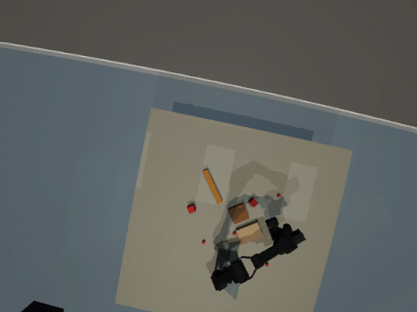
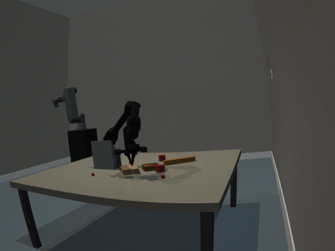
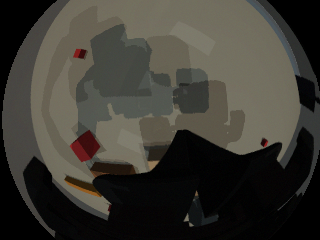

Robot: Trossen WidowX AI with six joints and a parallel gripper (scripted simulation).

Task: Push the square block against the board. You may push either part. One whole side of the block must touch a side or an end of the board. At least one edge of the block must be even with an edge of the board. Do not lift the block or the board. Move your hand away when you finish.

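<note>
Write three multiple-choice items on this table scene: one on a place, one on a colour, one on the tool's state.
1. Which thing is the tool's tip nearest to?
A. the long thin board
B. the light tan block
C. the far edge of the table

2. What colour is the long thin board?
A. green
B. orange
C. white

3. How do the tool's fingers stand?
A. spread wide open
B. shut, with nothing between them
C. shut on a red cube

Answers:
1. B: in the exterior view the tool points straight down at the light tan block, well short of the board.
2. B: the long thin board shows orange from above and from the side.
3. B: the fingers meet in one narrow point, and no cube or block sits between them.
</note>
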